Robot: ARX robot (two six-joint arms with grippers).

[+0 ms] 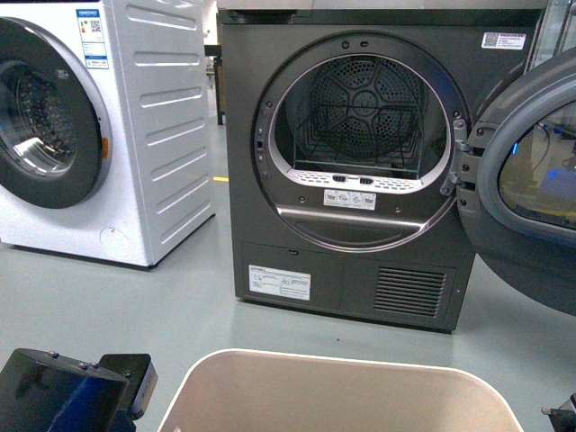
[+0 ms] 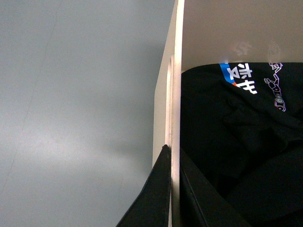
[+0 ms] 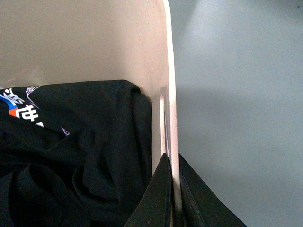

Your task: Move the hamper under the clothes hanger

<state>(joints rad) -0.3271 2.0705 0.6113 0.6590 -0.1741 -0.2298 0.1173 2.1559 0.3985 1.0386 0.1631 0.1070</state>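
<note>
Your hamper (image 1: pixel 342 400) sits on the grey floor (image 1: pixel 135 306) right up against the robot, between its two arms. In the front view only the far rim and part of the beige inner wall show, along the bottom edge. Straight beyond it, a little way off across bare floor, stands the dark grey dryer (image 1: pixel 351 279). Its round door (image 1: pixel 531 207) is swung wide open to the right and the drum is in plain sight. A white washing machine (image 1: pixel 135 135) stands to the left of the dryer, with a gap between the two.

Your left hand (image 2: pixel 173 153) is closed down on the hamper's wall. One black finger lies outside and one inside, with the thin cream rim pinched between them and no gap that you can see. Part of the left arm (image 1: pixel 72 396) shows as a black block just beside the hamper's left corner in the front view.

Your right hand (image 3: pixel 173 158) grips the opposite wall the same way, its fingers squeezed against both faces of the rim near a rounded corner. Only a sliver of the right arm (image 1: pixel 562 412) shows at the lower right of the front view.

Inside the hamper lies a crumpled heap of black clothes (image 2: pixel 246 156). It rests low against the walls, and one piece carries a blue and white print.
</note>
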